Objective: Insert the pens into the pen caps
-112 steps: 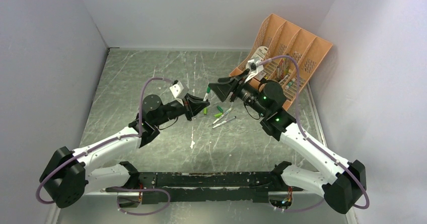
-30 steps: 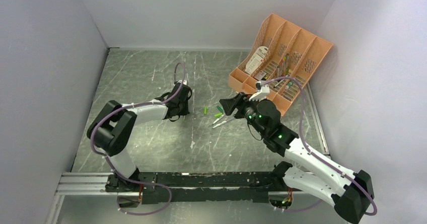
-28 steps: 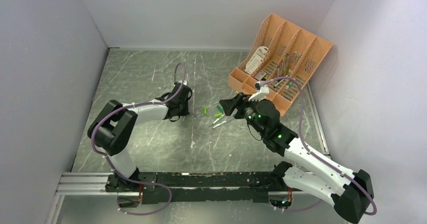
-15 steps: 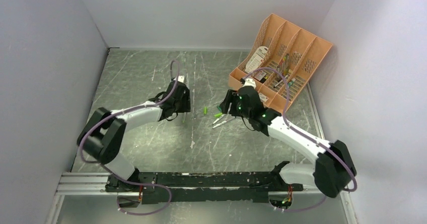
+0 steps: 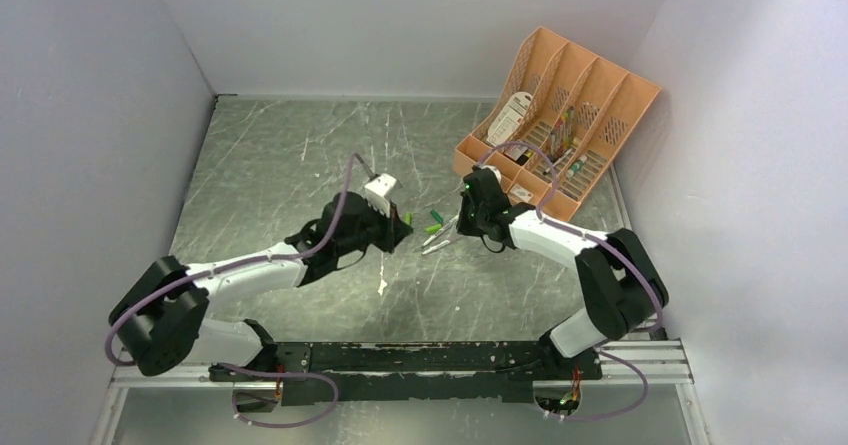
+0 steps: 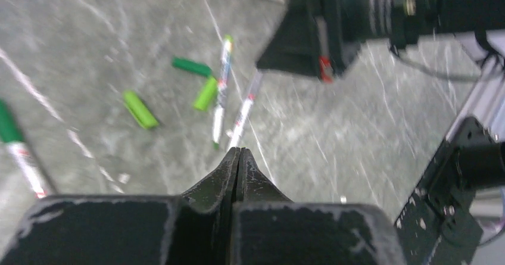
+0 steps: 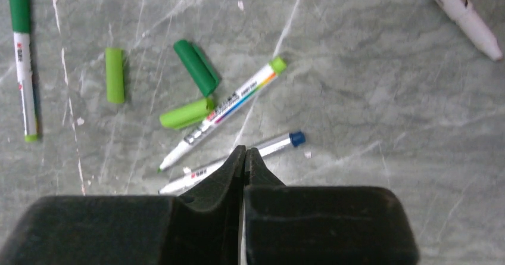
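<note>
With the left end effector (image 6: pixel 238 153) and right end effector (image 7: pixel 245 153) both closed and empty, the pens (image 7: pixel 229 107) and caps (image 7: pixel 186 113) lie just ahead on the surface (image 7: pixel 387 98), probably light, stiff and roll-prone, so a mid-barrel pinch seems best.

White arm links (image 5: pixel 250 265) w/ blk joints, lilac cables (image 5: pixel 346 185), scuffed blk end effectors (image 6: pixel 238 152) (image 7: pixel 244 150)

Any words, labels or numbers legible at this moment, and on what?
None is legible.
Pen with the rainbow band: dark print beside the band, too small to read.
Capped pen: red print on the barrel, blurred.
White card in the orange organizer: dark marks, too small to read.
</note>
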